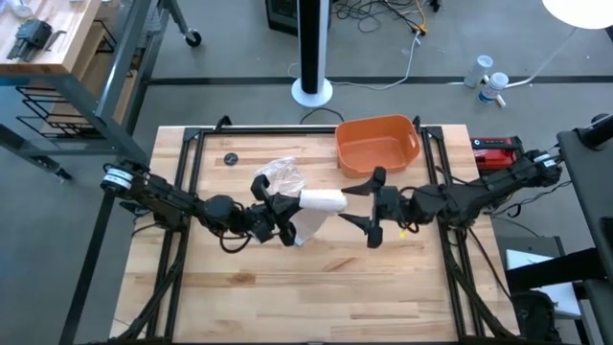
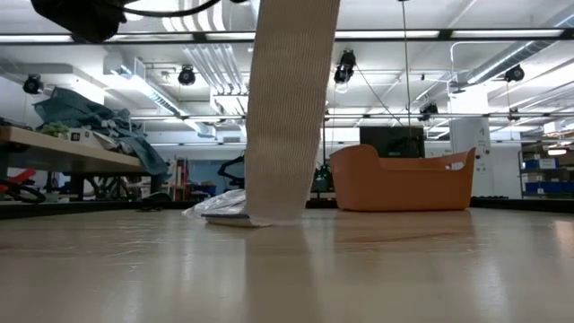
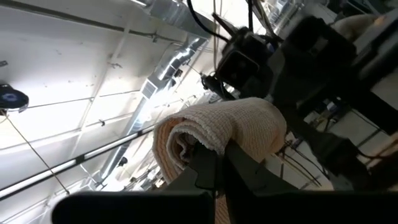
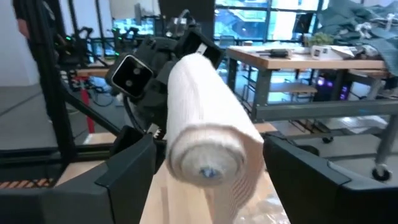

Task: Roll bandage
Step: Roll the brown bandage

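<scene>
The bandage is an off-white gauze strip, partly wound into a roll (image 1: pixel 322 201) that hangs in the air over the middle of the table. Its loose tail (image 2: pixel 285 117) drops straight down, and the lower end (image 2: pixel 269 215) rests on the wood. My left gripper (image 1: pixel 285 213) comes from the table's left and is shut on the roll (image 3: pixel 217 134). My right gripper (image 1: pixel 375 206) faces the roll's other end (image 4: pixel 208 158) from the right. It is open, with one finger on either side of that end (image 4: pixel 134 168), and stays apart from it. My left gripper pinches the roll's left end (image 3: pixel 205 152) between its two fingers (image 3: pixel 245 168). The fingers come from the table's left and slant a little upward. The roll lies about level, lifted clear of the table. The tail hangs slack below it, down to the wood.
An orange tub (image 1: pixel 376 144) stands at the far side, right of the middle. A crumpled clear plastic wrapper (image 1: pixel 281 174) lies just beyond the roll. A small dark round thing (image 1: pixel 231 159) sits at the far left. The near half of the table is bare wood.
</scene>
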`<action>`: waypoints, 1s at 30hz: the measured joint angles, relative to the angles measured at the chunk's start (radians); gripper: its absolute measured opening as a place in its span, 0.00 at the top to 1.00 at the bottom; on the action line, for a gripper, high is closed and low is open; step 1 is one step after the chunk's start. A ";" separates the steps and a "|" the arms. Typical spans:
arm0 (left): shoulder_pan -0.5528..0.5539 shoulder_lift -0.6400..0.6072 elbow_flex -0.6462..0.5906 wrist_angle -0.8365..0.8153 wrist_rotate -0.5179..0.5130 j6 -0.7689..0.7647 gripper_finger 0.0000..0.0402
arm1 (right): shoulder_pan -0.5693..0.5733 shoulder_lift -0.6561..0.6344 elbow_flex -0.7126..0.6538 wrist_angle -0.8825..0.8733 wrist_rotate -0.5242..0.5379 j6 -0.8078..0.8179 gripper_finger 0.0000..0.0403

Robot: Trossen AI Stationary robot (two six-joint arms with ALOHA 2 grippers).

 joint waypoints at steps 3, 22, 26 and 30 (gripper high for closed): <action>-0.002 0.000 0.013 -0.001 0.000 0.000 1.00 | -0.011 0.000 0.000 0.018 -0.003 -0.002 0.32; -0.002 0.000 0.051 -0.011 0.001 -0.053 1.00 | -0.029 0.000 0.001 0.118 -0.077 -0.013 0.51; -0.002 0.000 0.051 -0.014 0.002 -0.058 1.00 | -0.029 0.000 0.001 0.131 -0.078 -0.013 0.53; -0.002 0.000 0.051 -0.015 0.002 -0.076 1.00 | -0.045 0.000 0.003 0.127 -0.124 -0.004 0.59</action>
